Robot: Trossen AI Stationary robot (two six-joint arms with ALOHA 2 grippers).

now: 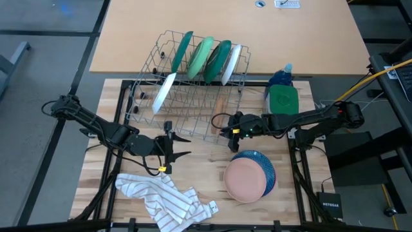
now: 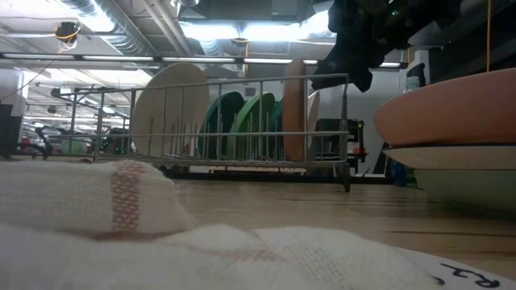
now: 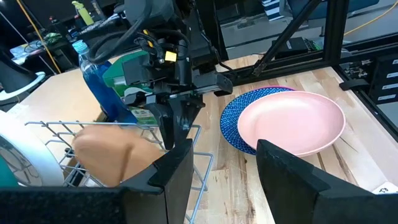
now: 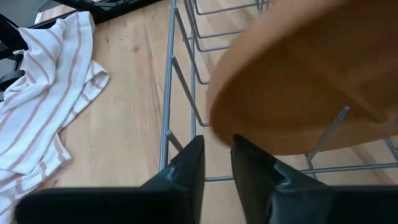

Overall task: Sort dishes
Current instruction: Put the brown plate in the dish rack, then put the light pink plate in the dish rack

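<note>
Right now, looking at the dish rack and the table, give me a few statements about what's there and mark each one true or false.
1. The pink plate lies on top of the blue plate on the table. True.
2. The striped cloth hangs over the dish rack. False: it lies crumpled on the table in front of the rack.
3. The right pincer is at the rack's front edge, by the tan plate standing in the rack. True.
4. The left pincer holds a green plate. False: it is open and empty, in front of the rack.
5. Several green plates stand upright at the rack's back. True.
</note>
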